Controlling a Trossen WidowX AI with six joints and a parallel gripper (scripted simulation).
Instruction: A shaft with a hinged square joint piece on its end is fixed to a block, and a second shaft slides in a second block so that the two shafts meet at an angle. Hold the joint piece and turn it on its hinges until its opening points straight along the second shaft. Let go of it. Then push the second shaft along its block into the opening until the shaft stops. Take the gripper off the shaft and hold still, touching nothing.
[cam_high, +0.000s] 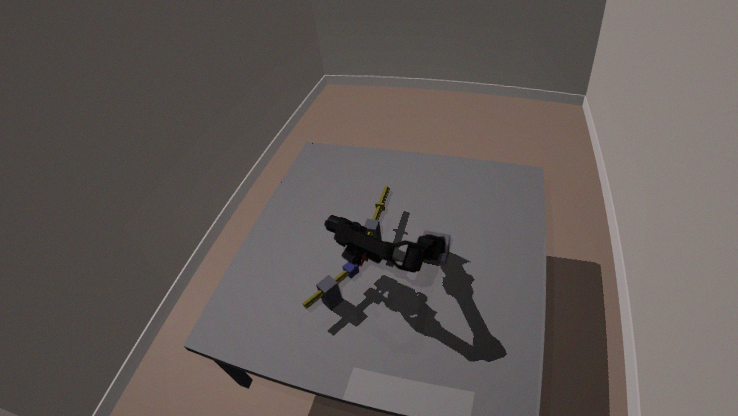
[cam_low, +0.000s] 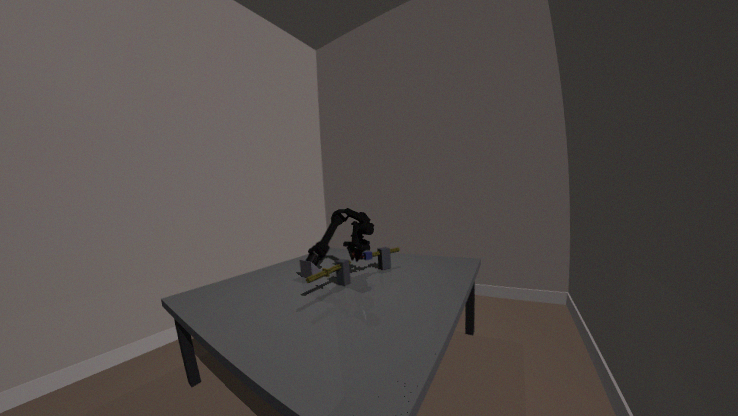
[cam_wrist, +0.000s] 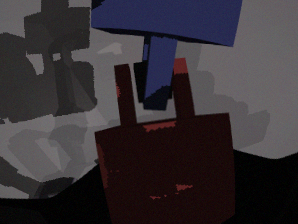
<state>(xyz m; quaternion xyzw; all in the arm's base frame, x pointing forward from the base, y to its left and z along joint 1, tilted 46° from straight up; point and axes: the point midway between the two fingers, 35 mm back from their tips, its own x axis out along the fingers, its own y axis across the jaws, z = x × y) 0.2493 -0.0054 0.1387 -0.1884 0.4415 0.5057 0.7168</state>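
Note:
The first yellow shaft (cam_high: 312, 299) (cam_low: 395, 250) (cam_wrist: 167, 20) is held in a grey block (cam_high: 327, 285) (cam_low: 384, 259) and ends in a blue yoke (cam_high: 350, 268) (cam_low: 367, 255). The red joint piece (cam_high: 364, 258) (cam_low: 354, 256) (cam_wrist: 165, 160) hangs on the yoke, its two prongs around the blue tongue in the wrist view. My gripper (cam_wrist: 156, 145) is shut on the red joint piece. The second yellow shaft (cam_high: 384, 192) (cam_low: 315, 276) passes through another grey block (cam_high: 371, 225) (cam_low: 343, 272), at an angle to the first. The arm hides its inner end, and the joint's opening cannot be made out.
The black arm rises from its base (cam_high: 437, 248) (cam_low: 312, 258) and reaches over the joint, close to the second shaft's block. Both blocks stand on the grey table (cam_high: 465, 196) (cam_low: 289, 330). A collar (cam_high: 379, 206) sits on the second shaft's outer part.

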